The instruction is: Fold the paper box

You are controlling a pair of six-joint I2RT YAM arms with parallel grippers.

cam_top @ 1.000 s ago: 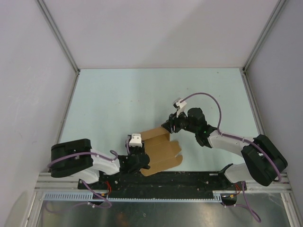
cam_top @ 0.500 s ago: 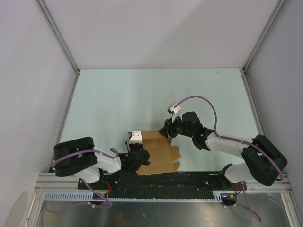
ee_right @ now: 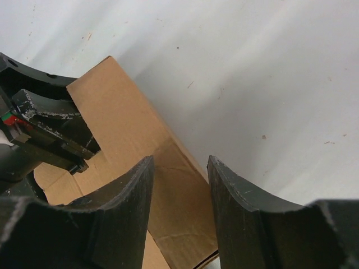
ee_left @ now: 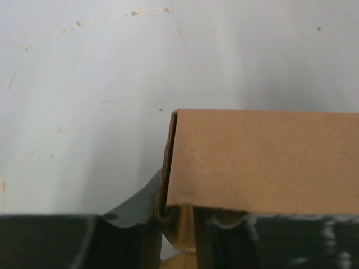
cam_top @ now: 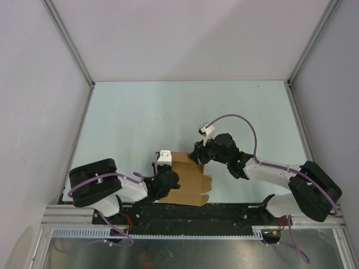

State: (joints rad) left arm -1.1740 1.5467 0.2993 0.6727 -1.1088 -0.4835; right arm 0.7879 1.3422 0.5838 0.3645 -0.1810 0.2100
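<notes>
The paper box (cam_top: 190, 182) is a brown cardboard die-cut sheet, partly folded, lying near the table's front edge between the two arms. My left gripper (cam_top: 167, 180) is at its left end, shut on a folded side panel. In the left wrist view the paper box (ee_left: 263, 157) has its doubled edge pinched in my left gripper (ee_left: 179, 224). My right gripper (cam_top: 197, 158) is at the box's far right corner. In the right wrist view my right gripper (ee_right: 179, 168) stands open, with the paper box's wall (ee_right: 118, 123) seen just beyond its fingers.
The pale green table (cam_top: 168, 112) stretches away behind the box. A black and metal rail (cam_top: 224, 212) runs right along the box's near side. Grey enclosure walls and slanted frame posts (cam_top: 70, 45) border the table on three sides.
The box has dropped from a tilted, spread shape to a flatter, squarer one. My left gripper has closed on its left end. My right gripper stayed at the far corner.
</notes>
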